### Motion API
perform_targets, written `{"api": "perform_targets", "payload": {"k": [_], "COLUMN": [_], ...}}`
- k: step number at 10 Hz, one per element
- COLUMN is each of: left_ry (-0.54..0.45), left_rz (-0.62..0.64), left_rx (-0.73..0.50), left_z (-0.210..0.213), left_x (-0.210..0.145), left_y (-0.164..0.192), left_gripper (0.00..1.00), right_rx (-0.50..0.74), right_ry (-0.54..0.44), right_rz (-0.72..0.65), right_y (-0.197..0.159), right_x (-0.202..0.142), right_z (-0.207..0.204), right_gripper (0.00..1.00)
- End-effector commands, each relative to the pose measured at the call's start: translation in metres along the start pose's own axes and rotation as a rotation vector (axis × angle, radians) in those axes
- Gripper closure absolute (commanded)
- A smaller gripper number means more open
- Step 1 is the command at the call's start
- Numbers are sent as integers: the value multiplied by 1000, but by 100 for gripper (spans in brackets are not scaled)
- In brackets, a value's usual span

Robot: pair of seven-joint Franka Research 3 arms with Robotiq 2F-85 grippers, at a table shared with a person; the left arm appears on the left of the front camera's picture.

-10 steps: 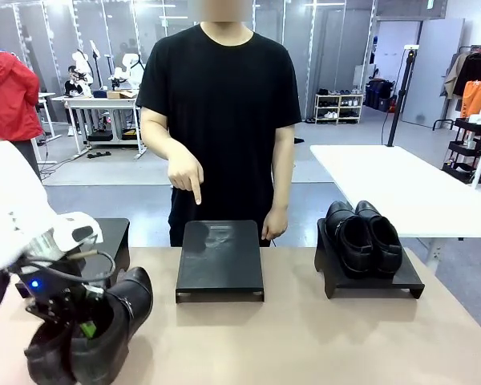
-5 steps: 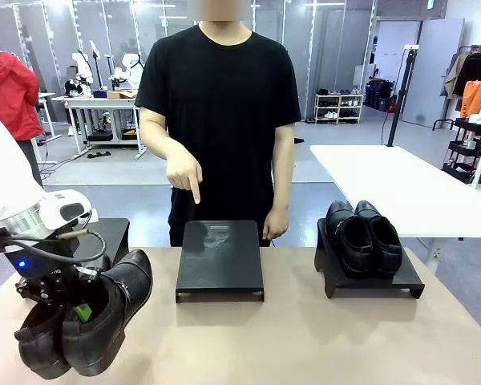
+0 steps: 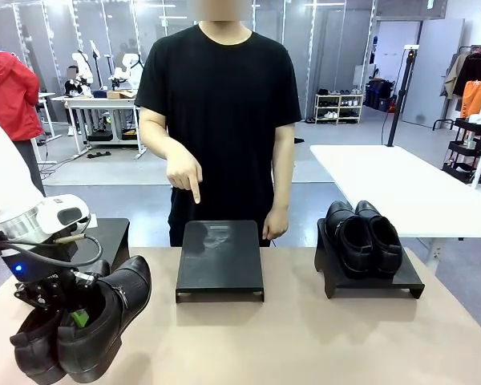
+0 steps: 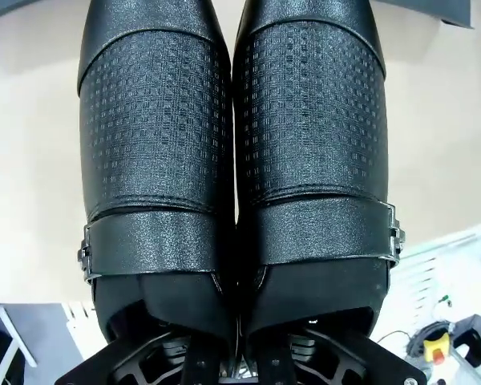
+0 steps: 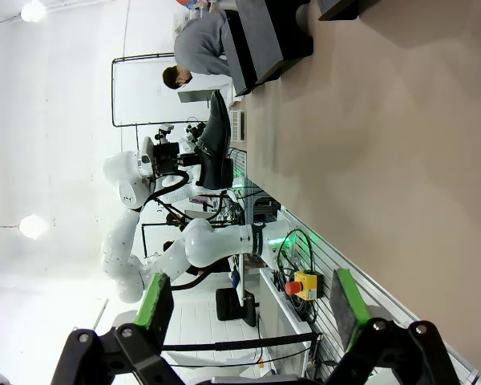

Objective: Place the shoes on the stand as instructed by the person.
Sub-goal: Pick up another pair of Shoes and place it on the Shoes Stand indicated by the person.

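My left gripper is shut on a pair of glossy black buckle shoes, held tilted, toes up, above the table's front left corner. In the left wrist view the two shoes lie side by side, heels pinched together at my left gripper. A plain black pair sits on the right stand. The person points a finger down at the middle stand. My right gripper is open, away from the shoes, with nothing between its green pads.
A third black stand sits at the back left, partly behind my left arm. A white table stands to the far right beyond the work table. The right wrist view shows the tabletop sideways.
My left arm has raised the buckle shoes a little and shifted slightly left. The person's hand keeps pointing at the middle stand. The right gripper is unchanged.
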State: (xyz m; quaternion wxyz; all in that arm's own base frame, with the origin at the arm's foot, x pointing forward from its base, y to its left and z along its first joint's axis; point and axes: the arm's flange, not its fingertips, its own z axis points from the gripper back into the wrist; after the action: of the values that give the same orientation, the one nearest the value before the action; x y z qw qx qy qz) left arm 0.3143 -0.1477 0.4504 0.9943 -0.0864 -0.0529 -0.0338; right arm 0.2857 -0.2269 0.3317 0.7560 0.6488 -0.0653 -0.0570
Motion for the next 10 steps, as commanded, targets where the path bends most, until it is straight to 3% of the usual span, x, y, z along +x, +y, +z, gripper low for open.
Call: {"api": "perform_targets", "payload": {"k": [1, 2, 4, 7, 10], "left_ry": [-32, 0, -52, -65, -69], "left_rz": [17, 0, -38, 0, 11], "left_rx": [10, 0, -2, 93, 115], "left_z": [4, 0, 12, 43, 41], "left_x": [3, 0, 19, 60, 102], "left_y": [-5, 0, -38, -84, -139], "left_gripper": [100, 90, 90, 90, 90], "right_rx": [-17, -17, -17, -17, -17], "right_ry": [3, 3, 3, 3, 3], "right_rz": [4, 4, 4, 4, 4], "right_y": [1, 1, 1, 1, 1], "right_x": [-4, -4, -4, -4, -4], "right_z": [-2, -2, -2, -2, -2], "right_gripper": [0, 0, 0, 0, 0]}}
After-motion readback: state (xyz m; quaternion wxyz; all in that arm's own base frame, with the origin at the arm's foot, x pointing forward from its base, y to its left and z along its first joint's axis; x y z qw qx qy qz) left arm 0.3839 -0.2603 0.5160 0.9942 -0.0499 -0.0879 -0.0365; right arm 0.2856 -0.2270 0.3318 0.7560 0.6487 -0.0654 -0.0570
